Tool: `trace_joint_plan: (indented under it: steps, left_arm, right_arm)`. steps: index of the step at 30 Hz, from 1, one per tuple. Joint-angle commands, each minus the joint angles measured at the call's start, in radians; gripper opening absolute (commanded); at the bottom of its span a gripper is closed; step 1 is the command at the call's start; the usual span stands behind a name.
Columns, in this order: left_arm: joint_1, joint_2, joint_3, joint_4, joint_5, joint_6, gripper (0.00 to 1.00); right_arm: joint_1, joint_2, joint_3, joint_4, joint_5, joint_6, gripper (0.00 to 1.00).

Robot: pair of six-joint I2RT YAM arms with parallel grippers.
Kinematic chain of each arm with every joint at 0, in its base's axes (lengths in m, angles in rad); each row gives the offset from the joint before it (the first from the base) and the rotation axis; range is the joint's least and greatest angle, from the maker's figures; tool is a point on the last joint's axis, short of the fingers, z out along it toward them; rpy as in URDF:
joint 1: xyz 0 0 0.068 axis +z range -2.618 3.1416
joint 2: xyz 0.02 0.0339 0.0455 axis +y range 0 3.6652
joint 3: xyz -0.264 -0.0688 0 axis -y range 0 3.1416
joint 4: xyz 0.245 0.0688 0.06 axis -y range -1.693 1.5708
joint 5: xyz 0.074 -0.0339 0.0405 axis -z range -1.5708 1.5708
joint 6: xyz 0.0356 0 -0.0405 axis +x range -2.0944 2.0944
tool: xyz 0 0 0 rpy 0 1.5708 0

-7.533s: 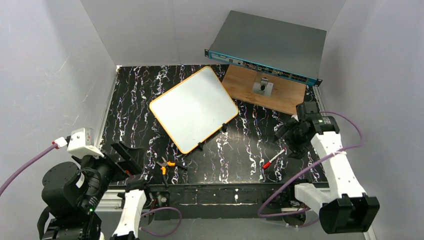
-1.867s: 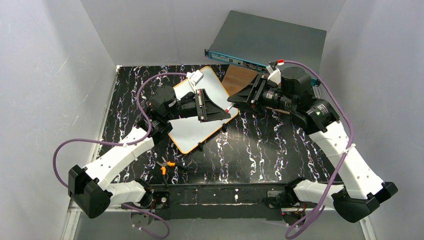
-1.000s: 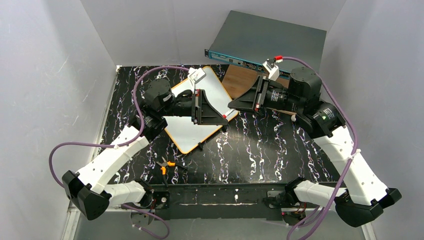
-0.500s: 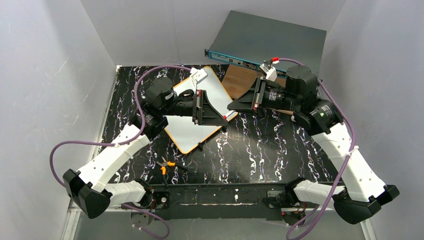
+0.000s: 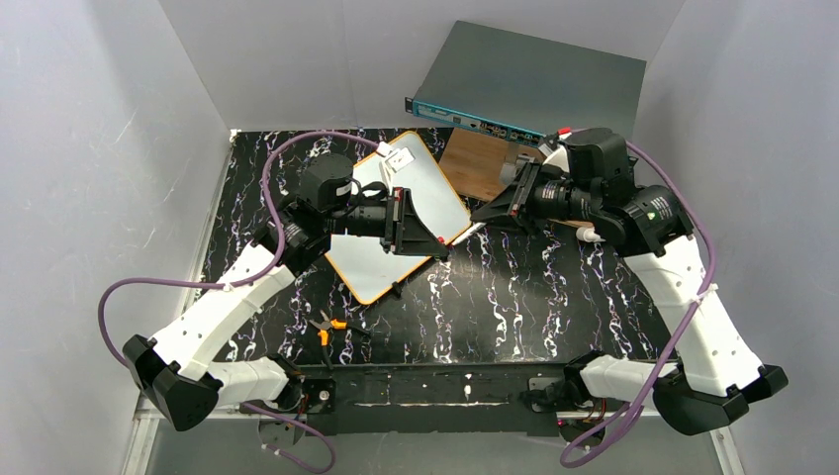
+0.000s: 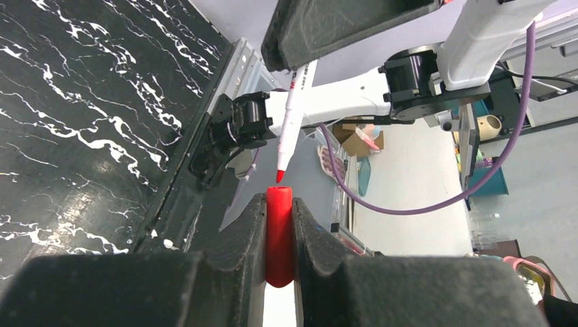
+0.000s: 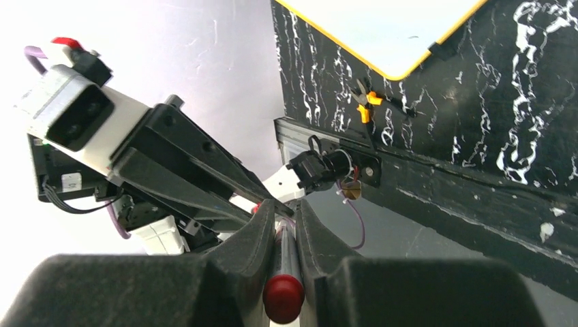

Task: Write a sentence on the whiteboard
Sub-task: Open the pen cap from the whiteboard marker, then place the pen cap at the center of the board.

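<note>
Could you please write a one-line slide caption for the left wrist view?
The left gripper clamps the red cap; the right gripper holds the uncapped marker, its tip just clear of the cap.

Whiteboard (image 5: 432, 193): white rectangle, rounded corners, thin orange rim, small black clip feet along near-right edge. Lies on black marbled tabletop (image 5: 514, 297), centre-far, turned diagonally, one corner pointing far, another near. Middle part hidden. Visible surface clean white. Right wrist view shows one orange-rimmed corner (image 7: 382, 27), one clip foot.
</note>
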Motion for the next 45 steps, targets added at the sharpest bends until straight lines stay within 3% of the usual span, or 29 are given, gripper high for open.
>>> trace_joint_plan:
  steps: [1, 11, 18, 22, 30, 37, 45]
  left_arm:
    - [0.006, -0.015, 0.023, -0.004, -0.021, 0.03, 0.0]
    - [0.006, -0.04, -0.04, -0.048, -0.057, 0.06, 0.0]
    - [-0.014, -0.075, -0.171, -0.127, -0.343, 0.15, 0.0]
    - [-0.08, -0.039, -0.21, -0.124, -0.478, 0.204, 0.0]
    - [-0.267, 0.086, -0.335, 0.077, -0.865, 0.41, 0.0]
    - [-0.373, 0.278, -0.318, 0.208, -1.006, 0.537, 0.0]
    - [-0.455, 0.45, -0.336, 0.399, -1.084, 0.648, 0.0]
  right_arm:
    - [-0.02, -0.037, -0.007, -0.063, 0.004, -0.01, 0.01]
    - [-0.12, -0.062, 0.039, -0.153, 0.055, -0.095, 0.01]
    - [-0.153, -0.08, 0.059, -0.217, 0.089, -0.159, 0.01]
    - [-0.156, -0.069, 0.11, -0.265, 0.136, -0.198, 0.01]
    - [-0.158, -0.064, 0.149, -0.291, 0.183, -0.213, 0.01]
    - [-0.16, -0.075, 0.191, -0.317, 0.262, -0.195, 0.01]
    - [-0.161, -0.152, 0.126, -0.308, 0.291, -0.171, 0.01]
